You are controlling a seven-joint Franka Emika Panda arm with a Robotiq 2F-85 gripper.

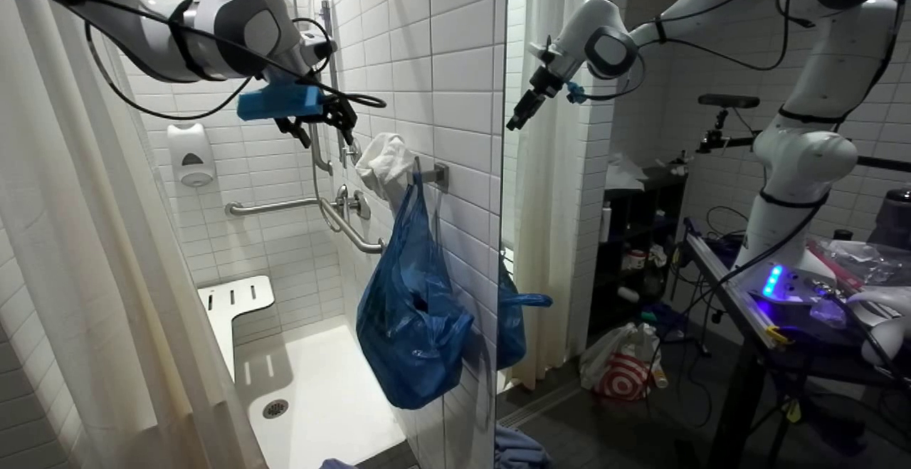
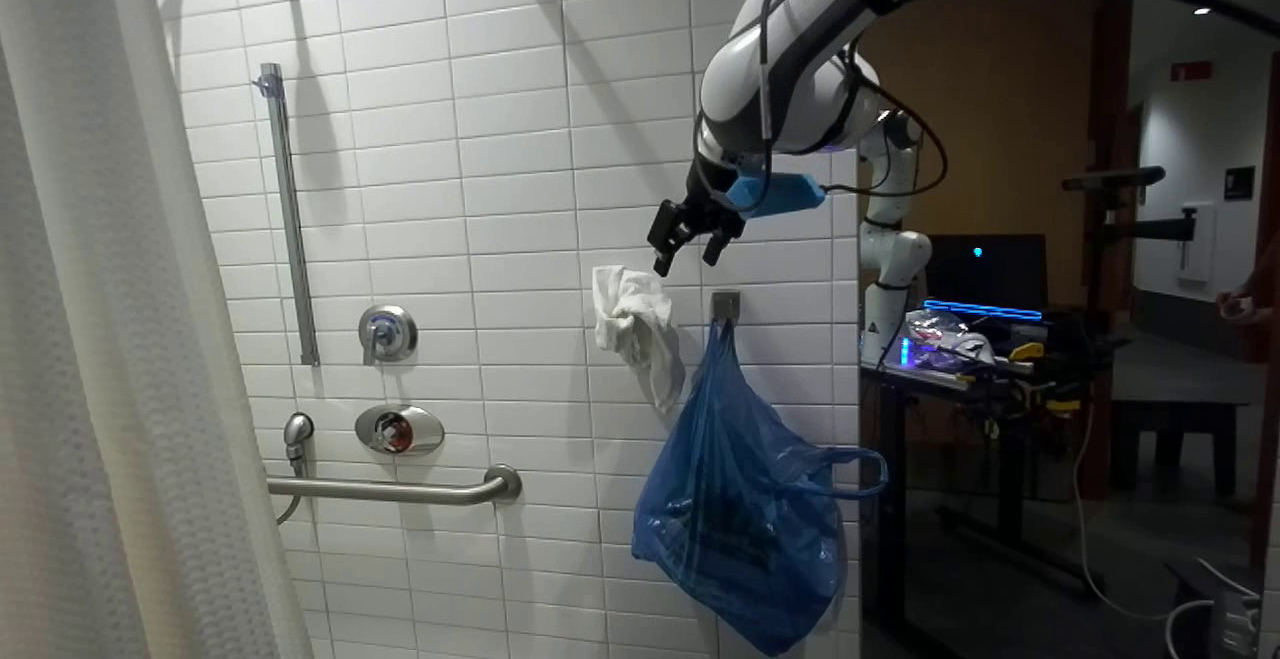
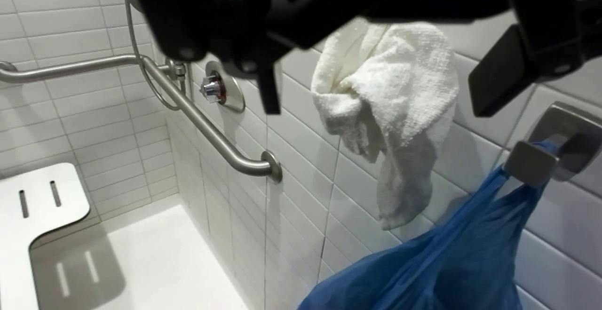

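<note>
My gripper (image 3: pixel 383 86) stands open in the wrist view, its black fingers (image 3: pixel 498 72) spread wide with nothing gripped. Beyond the gap a crumpled white towel (image 3: pixel 400 98) hangs against the tiled wall; what holds it up is hidden. In an exterior view the gripper (image 2: pixel 687 261) hovers just above and to the right of the towel (image 2: pixel 630 311), apparently apart from it. From another angle the gripper (image 1: pixel 327 140) is left of and slightly above the towel (image 1: pixel 384 159). A blue plastic bag (image 2: pixel 745 509) hangs beside it from a square metal hook (image 2: pixel 725 306).
A steel grab bar (image 3: pixel 211 136) and a shower valve knob (image 3: pixel 214 89) project from the walls. A white shower seat (image 1: pixel 245 298) and a pale curtain (image 1: pixel 85 206) flank the stall. Past the wall edge, an arm and bag appear again, seemingly mirrored.
</note>
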